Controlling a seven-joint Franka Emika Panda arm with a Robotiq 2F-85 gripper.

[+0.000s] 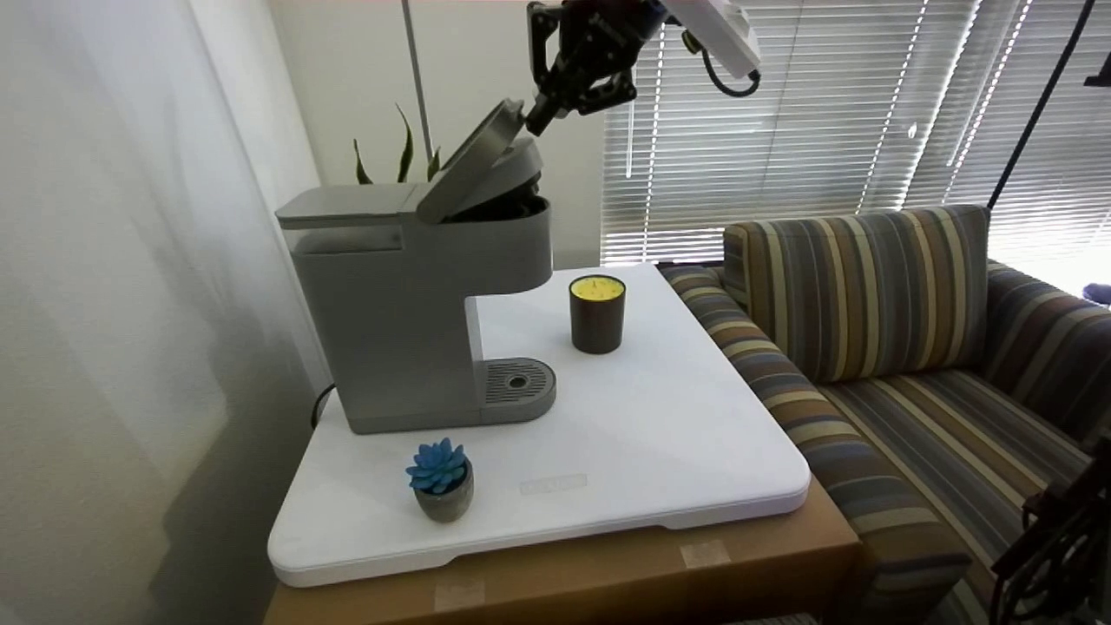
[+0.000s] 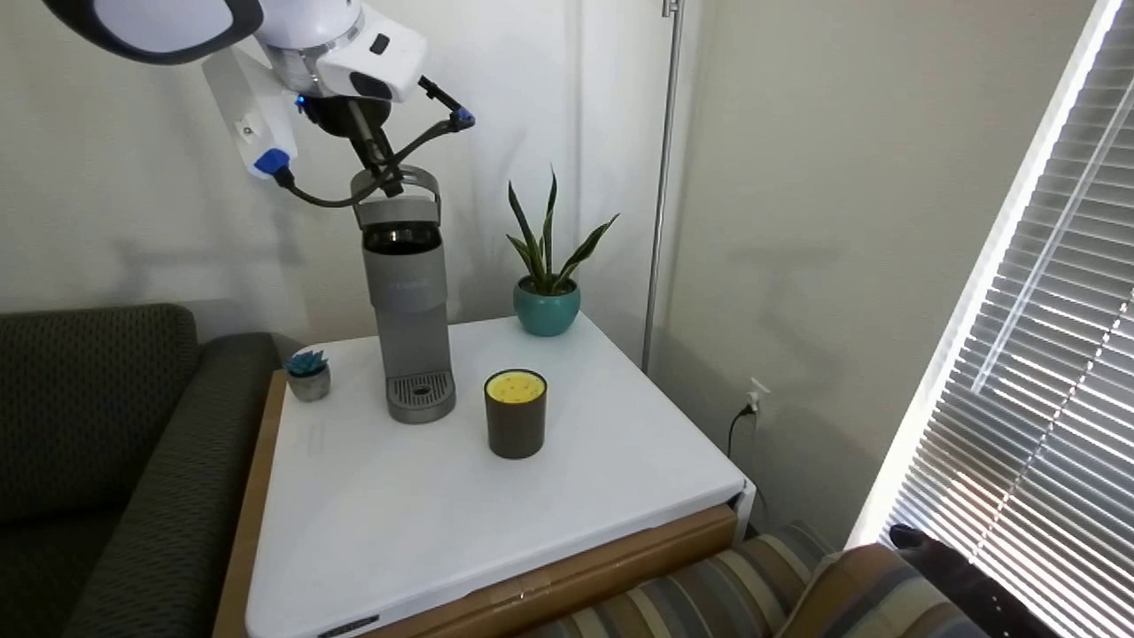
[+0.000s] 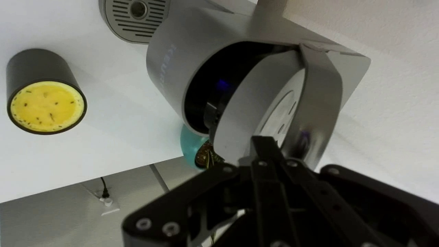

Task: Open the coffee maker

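Observation:
The grey coffee maker (image 1: 391, 330) stands upright on the white table; it also shows in an exterior view (image 2: 410, 292) and in the wrist view (image 3: 171, 51). Its lid handle (image 1: 477, 161) is tilted up, and the brew head cover (image 1: 512, 169) under it is raised too. A dark opening shows beneath. In the wrist view the raised handle (image 3: 322, 89) stands apart from the cover (image 3: 253, 106). My gripper (image 1: 540, 117) has its fingers together beside the upper end of the handle, and shows also in the wrist view (image 3: 265, 145). Whether it touches the handle is unclear.
A dark candle jar (image 1: 597, 321) with yellow wax stands near the drip tray. A small blue succulent (image 1: 441, 482) stands by the machine's side. A teal plant pot (image 2: 547, 307) is at the table's far corner. A wall (image 1: 113, 260) and striped armchair (image 1: 859, 295) flank the table.

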